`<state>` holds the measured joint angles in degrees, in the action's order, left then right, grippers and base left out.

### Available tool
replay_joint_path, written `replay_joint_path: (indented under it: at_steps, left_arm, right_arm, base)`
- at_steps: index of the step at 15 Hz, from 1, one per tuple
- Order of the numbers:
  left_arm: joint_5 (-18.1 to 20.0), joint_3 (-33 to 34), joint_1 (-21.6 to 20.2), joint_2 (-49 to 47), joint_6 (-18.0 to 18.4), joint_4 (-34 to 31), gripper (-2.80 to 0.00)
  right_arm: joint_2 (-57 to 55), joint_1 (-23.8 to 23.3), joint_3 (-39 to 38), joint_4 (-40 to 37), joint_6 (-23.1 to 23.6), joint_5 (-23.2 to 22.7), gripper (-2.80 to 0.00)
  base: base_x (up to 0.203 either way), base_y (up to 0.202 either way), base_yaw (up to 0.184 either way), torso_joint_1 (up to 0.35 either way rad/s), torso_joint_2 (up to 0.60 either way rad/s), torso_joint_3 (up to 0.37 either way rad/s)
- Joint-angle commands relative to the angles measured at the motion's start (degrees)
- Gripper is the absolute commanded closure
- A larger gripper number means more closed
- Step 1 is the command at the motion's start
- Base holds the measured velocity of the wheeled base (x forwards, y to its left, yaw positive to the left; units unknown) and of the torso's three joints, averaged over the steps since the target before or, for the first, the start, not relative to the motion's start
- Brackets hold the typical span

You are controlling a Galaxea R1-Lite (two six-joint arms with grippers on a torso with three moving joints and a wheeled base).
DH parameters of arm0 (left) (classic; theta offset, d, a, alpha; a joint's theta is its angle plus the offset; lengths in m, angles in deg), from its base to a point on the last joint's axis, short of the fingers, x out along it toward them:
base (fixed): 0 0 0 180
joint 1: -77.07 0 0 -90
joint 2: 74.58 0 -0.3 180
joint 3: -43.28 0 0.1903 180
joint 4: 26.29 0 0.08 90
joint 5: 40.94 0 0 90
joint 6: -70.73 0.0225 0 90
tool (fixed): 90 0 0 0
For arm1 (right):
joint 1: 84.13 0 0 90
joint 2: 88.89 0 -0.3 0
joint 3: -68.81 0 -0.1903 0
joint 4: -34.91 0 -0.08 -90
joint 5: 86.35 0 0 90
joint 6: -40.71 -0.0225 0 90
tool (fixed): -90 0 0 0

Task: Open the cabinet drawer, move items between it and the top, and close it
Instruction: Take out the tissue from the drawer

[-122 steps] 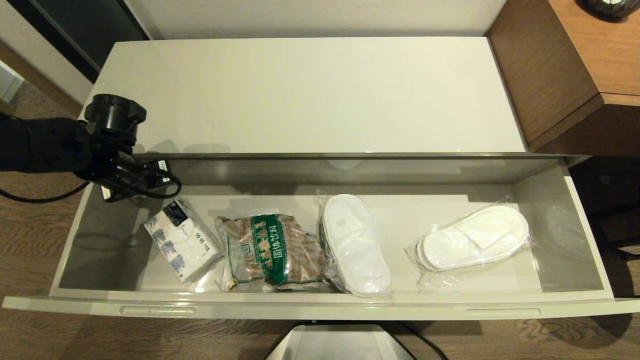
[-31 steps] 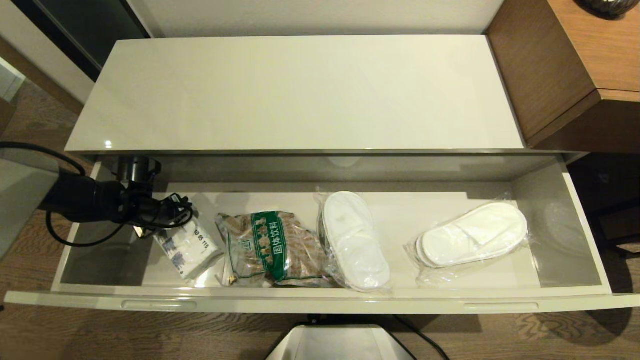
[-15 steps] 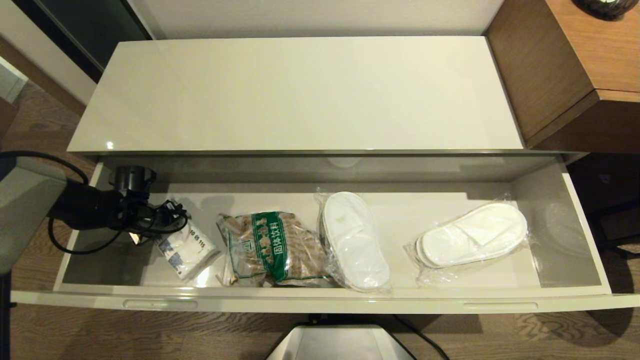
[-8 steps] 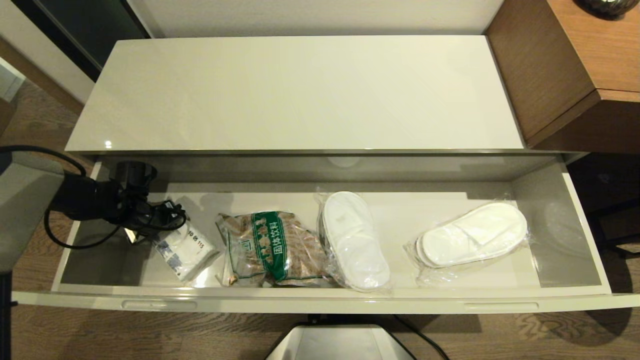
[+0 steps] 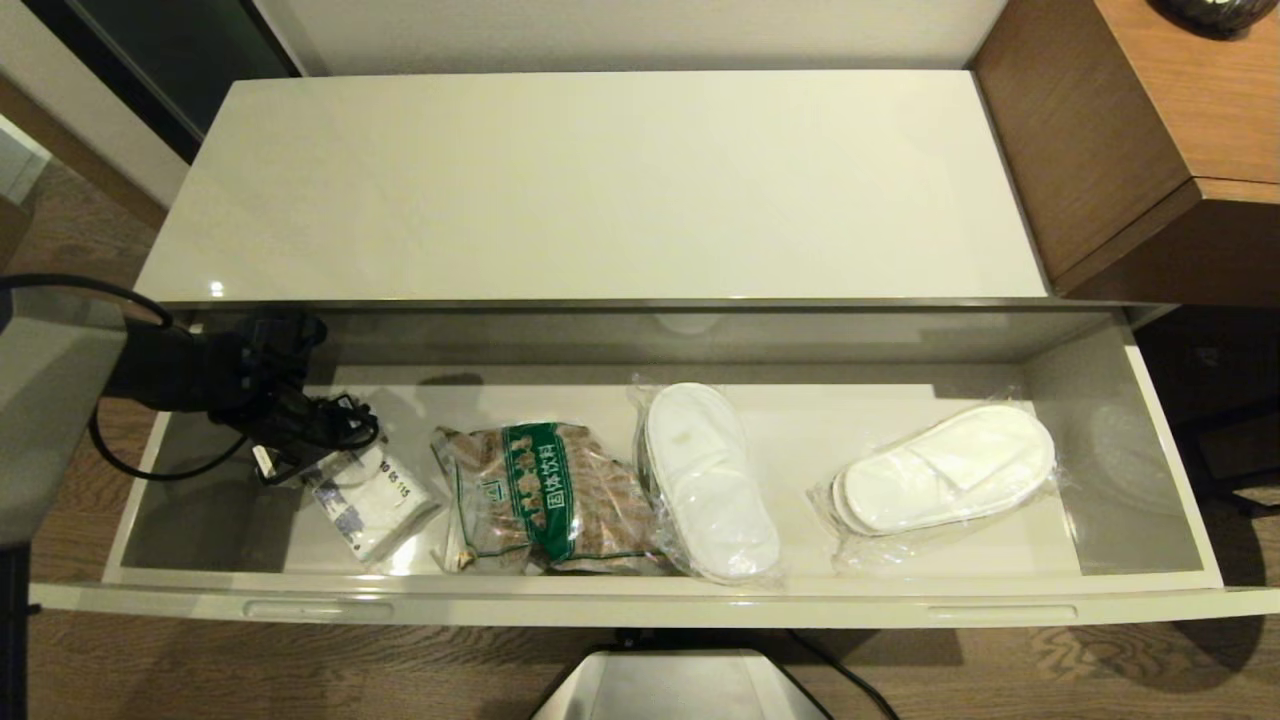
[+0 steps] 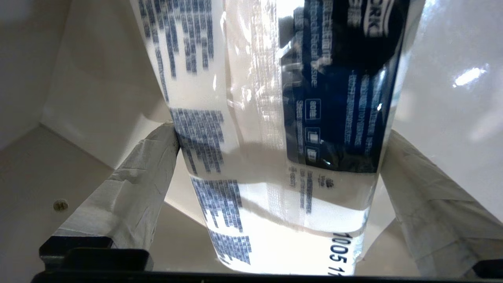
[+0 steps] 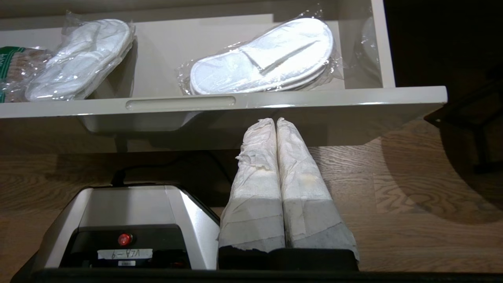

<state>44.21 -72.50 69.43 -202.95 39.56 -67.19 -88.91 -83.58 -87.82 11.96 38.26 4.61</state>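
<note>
Head view: the left gripper reaches into the open cabinet drawer at its left end, over the tissue pack. Left wrist view: fingers wide apart, the pack between them (touching both). Right wrist view: right gripper parked below the drawer front, fingers together.

Colour rundown: the cabinet drawer is glossy cream-white with pale grey walls, and the top above it is the same cream-white. At about 8 o'clock in the drawer, the tissue pack is white with dark blue print and blocks of small blue text. Next to it, the packet is brown with a green band and white lettering. Both slipper pairs are plain white under clear film. The desk at 2 o'clock is brown wood grain, and the floor is brown wood grain too.
</note>
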Motion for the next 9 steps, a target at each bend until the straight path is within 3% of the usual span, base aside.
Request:
replay_joint_path:
  at_steps: [1, 9]
  left_arm:
    - [-1.5, 2.1, 1.2, 1.0, -0.6, -0.1, -2.80]
    - [-2.6, -1.0, 1.2, -3.4, -0.1, -0.9, -2.80]
  right_arm:
    - [1.4, 0.0, -0.1, 0.0, 0.0, 0.0, 0.00]
    - [1.4, 0.0, 0.0, 0.0, 0.0, 0.0, 0.00]
  base:
    - [0.000, 0.000, 0.000, 0.000, 0.00, 0.000]
    - [0.000, 0.000, 0.000, 0.000, 0.00, 0.000]
